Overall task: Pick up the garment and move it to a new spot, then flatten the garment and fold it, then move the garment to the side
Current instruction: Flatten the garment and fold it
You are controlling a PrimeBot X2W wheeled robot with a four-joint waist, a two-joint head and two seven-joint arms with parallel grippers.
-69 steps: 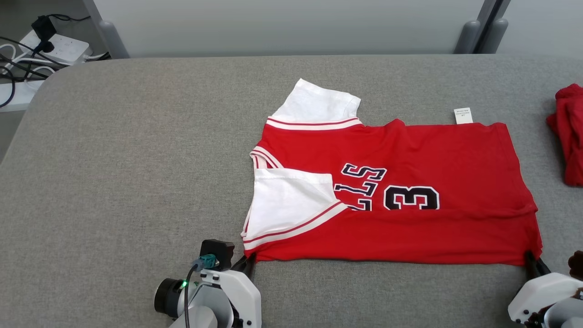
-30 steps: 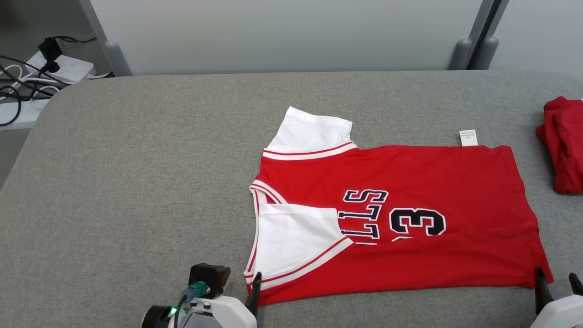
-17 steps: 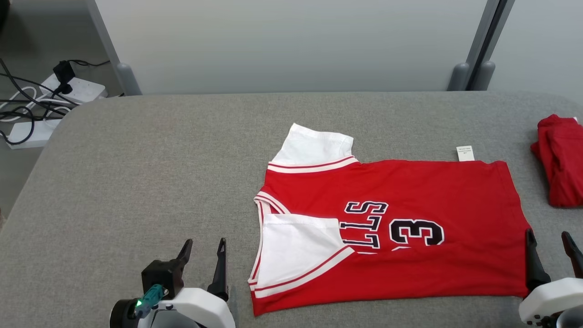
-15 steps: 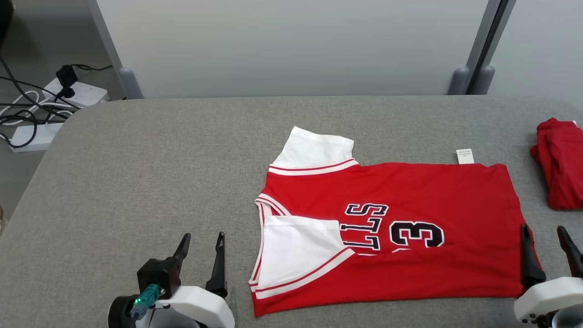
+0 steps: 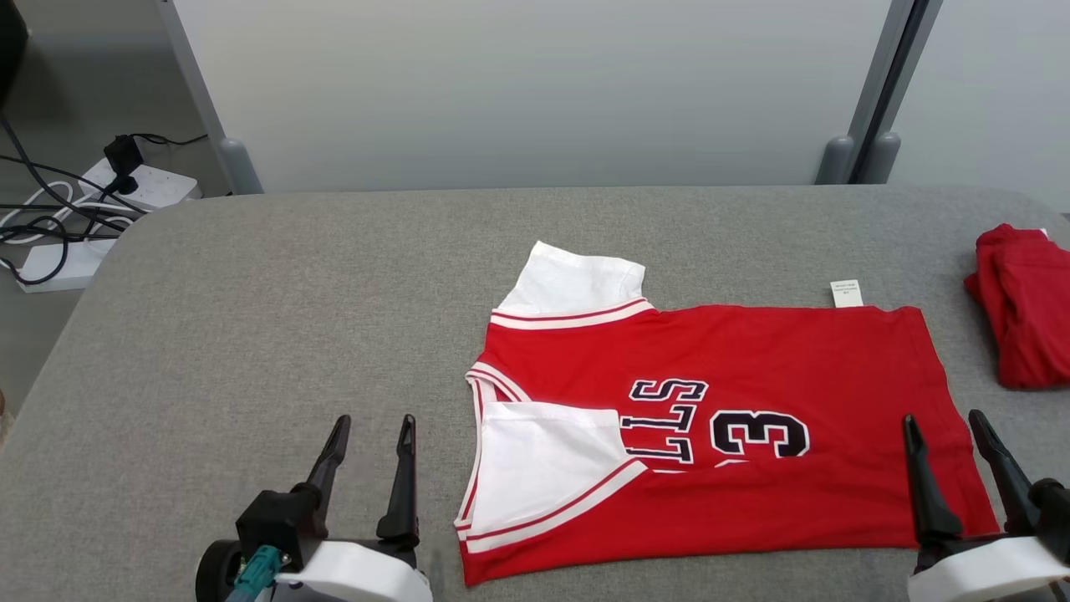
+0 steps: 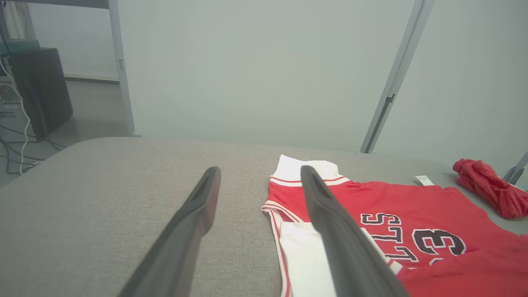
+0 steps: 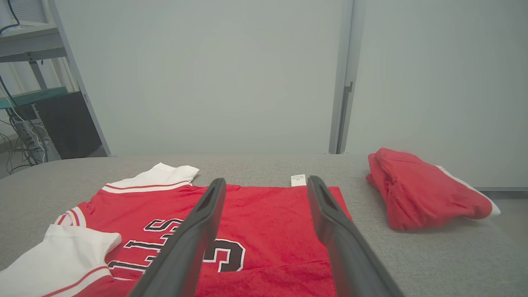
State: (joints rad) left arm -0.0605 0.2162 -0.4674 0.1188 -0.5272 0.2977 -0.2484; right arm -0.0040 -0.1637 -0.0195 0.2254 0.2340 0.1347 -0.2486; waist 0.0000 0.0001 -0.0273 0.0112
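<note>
- We see the grey table (image 5: 251, 318).
- On it, right of centre, the red jersey (image 5: 794, 359) lies flat, near sleeve folded in.
- Our left gripper (image 5: 374, 422) and right gripper (image 5: 943, 418) hover spread wide, holding nothing.

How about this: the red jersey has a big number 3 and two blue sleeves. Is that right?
Not quite. The sleeves are white, not blue; the head view shows it. The red jersey does have a big number 3.

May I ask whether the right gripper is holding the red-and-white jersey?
No, the right gripper stands open over the red-and-white jersey, clamping no cloth.
</note>
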